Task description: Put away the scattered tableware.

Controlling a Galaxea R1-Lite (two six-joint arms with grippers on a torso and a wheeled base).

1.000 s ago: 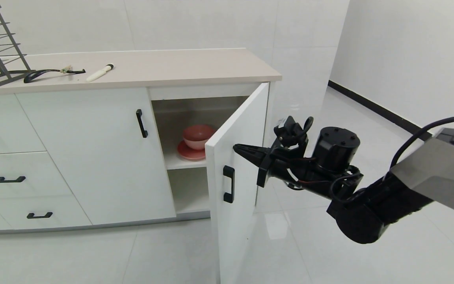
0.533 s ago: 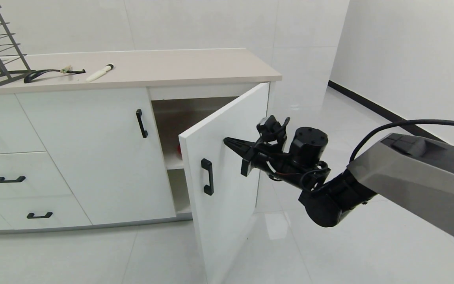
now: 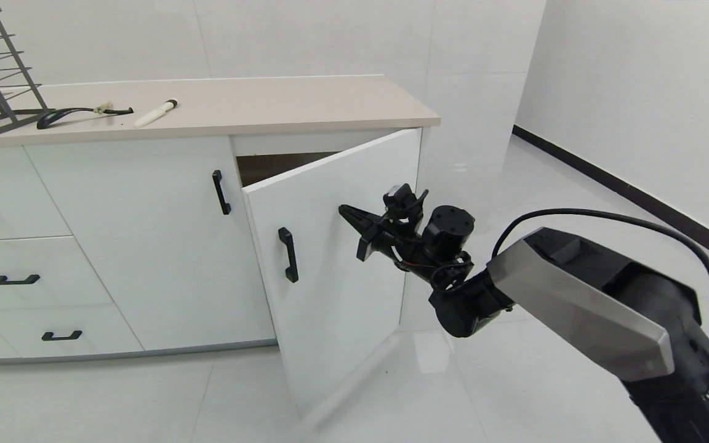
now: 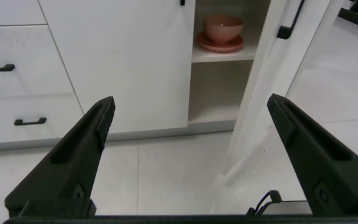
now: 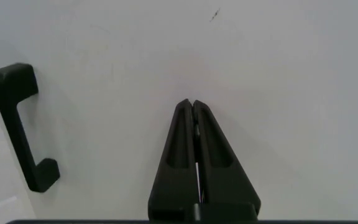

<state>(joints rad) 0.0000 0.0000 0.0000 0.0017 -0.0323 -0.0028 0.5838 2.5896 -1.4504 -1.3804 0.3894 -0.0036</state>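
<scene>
two pink pieces, bowl (image 4: pixel 222 26) on plate (image 4: pixel 219 44), sit on the cabinet shelf (image 4: pixel 219 57) behind the partly open door (image 3: pixel 330 277). right gripper (image 3: pixel 343 211), fingers pressed together, touches the door face; left gripper (image 4: pixel 191 102) hangs spread, empty. bowl looks slick, breakable: grip its rim.

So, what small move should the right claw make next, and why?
Likely press the door closed toward the cabinet: the shut right claw sits tip-first against its outer face, the door stands ajar, and the bowl and plate are already inside.
</scene>
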